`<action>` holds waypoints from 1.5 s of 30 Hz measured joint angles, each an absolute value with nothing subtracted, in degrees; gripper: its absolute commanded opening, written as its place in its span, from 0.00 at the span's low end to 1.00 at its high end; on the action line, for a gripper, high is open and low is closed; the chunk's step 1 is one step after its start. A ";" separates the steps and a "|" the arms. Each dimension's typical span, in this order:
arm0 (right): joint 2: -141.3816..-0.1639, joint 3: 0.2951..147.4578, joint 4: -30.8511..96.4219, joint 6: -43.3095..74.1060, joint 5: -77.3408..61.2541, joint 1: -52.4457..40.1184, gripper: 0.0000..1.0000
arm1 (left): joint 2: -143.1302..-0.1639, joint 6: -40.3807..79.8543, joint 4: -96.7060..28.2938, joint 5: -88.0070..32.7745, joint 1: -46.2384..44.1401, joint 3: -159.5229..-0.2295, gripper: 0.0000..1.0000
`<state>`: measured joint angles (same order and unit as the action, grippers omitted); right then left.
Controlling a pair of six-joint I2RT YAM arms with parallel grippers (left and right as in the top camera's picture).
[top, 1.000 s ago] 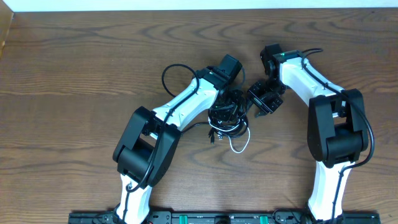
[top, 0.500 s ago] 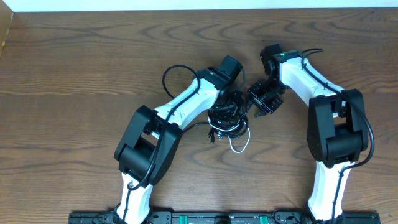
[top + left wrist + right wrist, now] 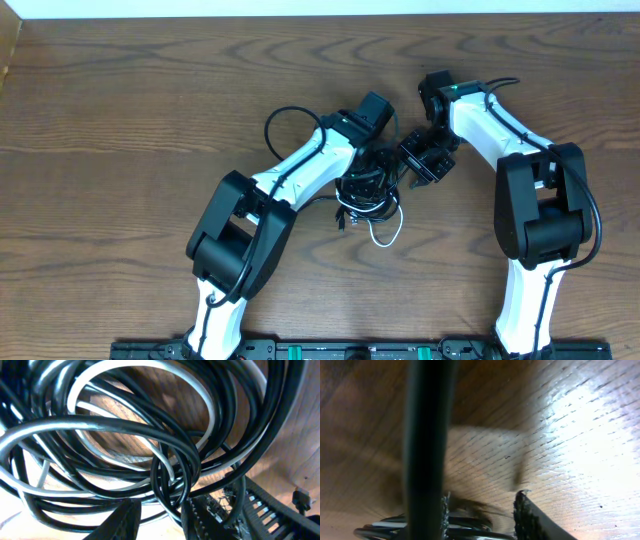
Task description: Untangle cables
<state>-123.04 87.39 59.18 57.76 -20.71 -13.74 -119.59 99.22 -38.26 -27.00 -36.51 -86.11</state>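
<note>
Wooden table (image 3: 120, 120) seen from above, with two white-and-black arms stretched from the near edge toward the middle. Cables (image 3: 368, 188) heaped in one tight knot at about the middle of the table, slightly toward the right edge. Mostly black coils piled over one another. White cable (image 3: 383, 242) looping out of the heap toward the near edge. Small plug end (image 3: 342, 222) poking out on the heap's left.

Left gripper (image 3: 160, 521) down in the far side of the heap, largely hiding that part from above. From its wrist: jaws part-way apart, with bare wood showing in the gap. One small black loop dipping between the fingers (image 3: 125, 520) and lying against the right-hand one, not clamped as far as can be seen. Beyond that loop, a crowd of overlapping black rings with white strands threaded through, filling nearly the whole view and resting on the wood.

Right gripper (image 3: 480, 512) low over the table just beside the heap's right side, tilted toward it. Jaws apart, nothing held between them. Wood in the gap, with black strands at the edge of the heap crossing between the fingers. Blurred black bar (image 3: 425, 435) down the left of that wrist view, too close to identify.

Left forearm (image 3: 310, 165) lying across the heap's left side. Thicker black arm cable (image 3: 290, 108) arching beside it, apart from the heap.
</note>
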 measured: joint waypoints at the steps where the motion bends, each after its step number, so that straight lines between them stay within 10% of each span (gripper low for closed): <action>1: -123.04 87.39 59.18 57.76 -20.58 -13.74 0.41 | -119.59 99.22 -38.26 -26.81 -36.62 -86.11 0.33; 16: -123.04 87.39 59.11 56.14 -16.78 -13.74 0.34 | -120.70 99.26 -37.74 -25.54 -36.86 -86.11 0.33; 35: -123.04 87.39 59.11 56.10 -16.82 -13.74 0.35 | -121.32 100.29 -35.79 -26.44 -36.47 -86.06 0.08; 45: -123.04 87.39 59.09 55.92 -16.82 -13.74 0.35 | -121.40 100.44 -35.92 -26.44 -36.45 -85.95 0.36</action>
<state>-123.04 87.39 59.09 55.92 -16.82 -13.74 -121.40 100.44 -35.92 -26.44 -36.45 -85.95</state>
